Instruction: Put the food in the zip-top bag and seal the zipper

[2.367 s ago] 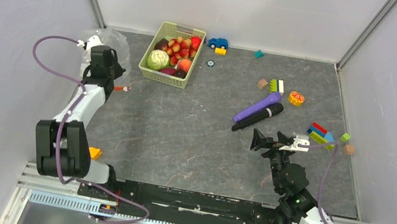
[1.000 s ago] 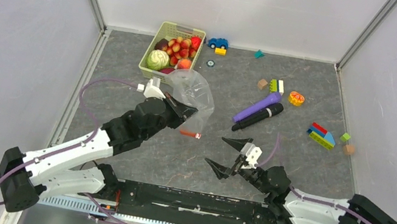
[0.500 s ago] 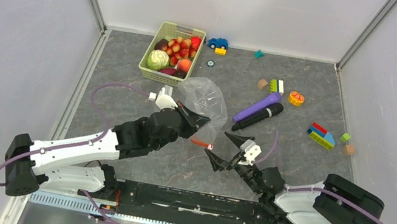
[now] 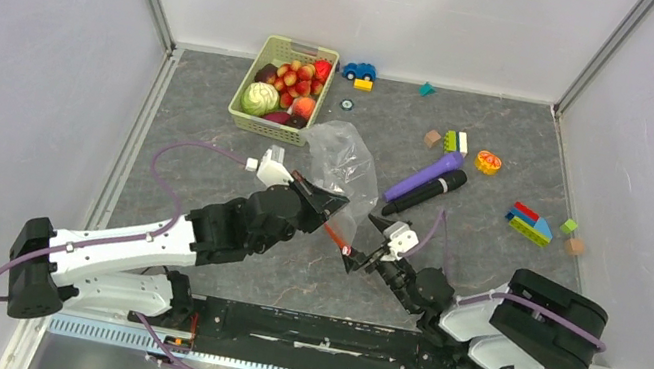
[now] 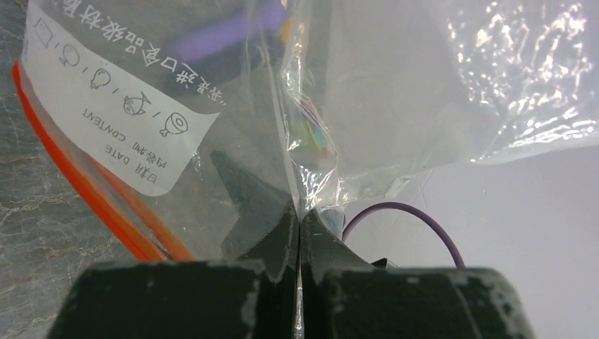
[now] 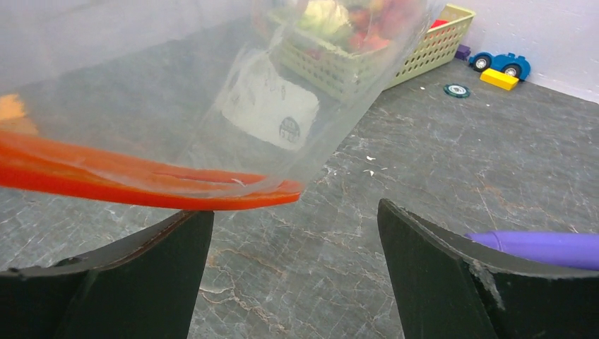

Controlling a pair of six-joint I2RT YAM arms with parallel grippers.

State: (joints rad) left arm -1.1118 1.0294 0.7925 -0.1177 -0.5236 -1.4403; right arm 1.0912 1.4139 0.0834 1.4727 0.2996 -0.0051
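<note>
Nearest us, the right end effector (image 4: 362,241) sits low over the desk (image 4: 207,153), jaws spread wide, holding nothing. In the right wrist view the orange-red zipper (image 6: 141,187) hangs just above and between its two fingers; we can't tell if it touches either one.

Next out, the left end effector (image 5: 300,219) is clenched on a fold of the clear bag (image 4: 342,162), pinching the film just beside the white label (image 5: 120,113). The bag hangs off the desk at mid-table, mouth end toward the right arm, body puffed up behind. It looks empty.

Farther back, the food (image 4: 287,86) is all in the green basket (image 4: 276,132), well apart from the bag. Nothing is loaded yet and the zipper is not yet sealed.

Handling, as we judge it: the bag is light, limp and crinkly, and its film is slippery, so a pinch on film alone may slide. The zipper strip looks stiffer, so we'd take hold there, near its end, to pull the mouth open. The food looks small, hard and light, and the round pieces may roll.
</note>
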